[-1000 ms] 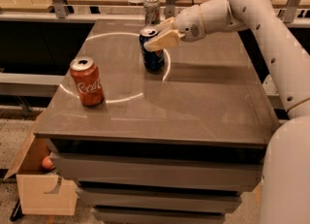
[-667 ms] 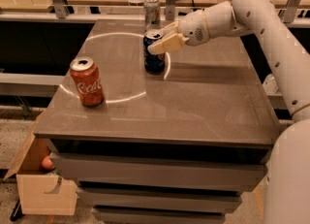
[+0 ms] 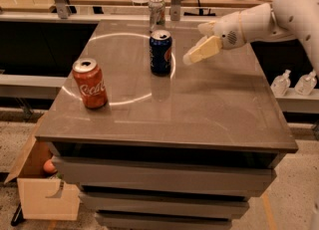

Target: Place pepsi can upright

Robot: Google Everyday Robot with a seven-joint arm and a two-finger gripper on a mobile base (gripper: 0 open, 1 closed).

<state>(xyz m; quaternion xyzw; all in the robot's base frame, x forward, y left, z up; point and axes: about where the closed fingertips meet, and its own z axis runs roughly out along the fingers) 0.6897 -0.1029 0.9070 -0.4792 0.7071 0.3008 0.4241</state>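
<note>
The gripper (image 3: pixel 195 44) hangs over the table (image 3: pixel 209 114) with its fingers apart, clamped on nothing; just beside its tips, not touching them, the pepsi can (image 3: pixel 160 52) stands upright on its base, so the placing looks done; the open fingers suit a clean retreat; further out past it stands a Coca-Cola can (image 3: pixel 89 83); a silver can (image 3: pixel 156 9) stands near the table's back edge.

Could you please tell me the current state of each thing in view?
pepsi can: upright on the table, not held.
Coca-Cola can: upright.
silver can: upright, at the table's far edge.
gripper: open, right of the pepsi can, not touching it.
</note>
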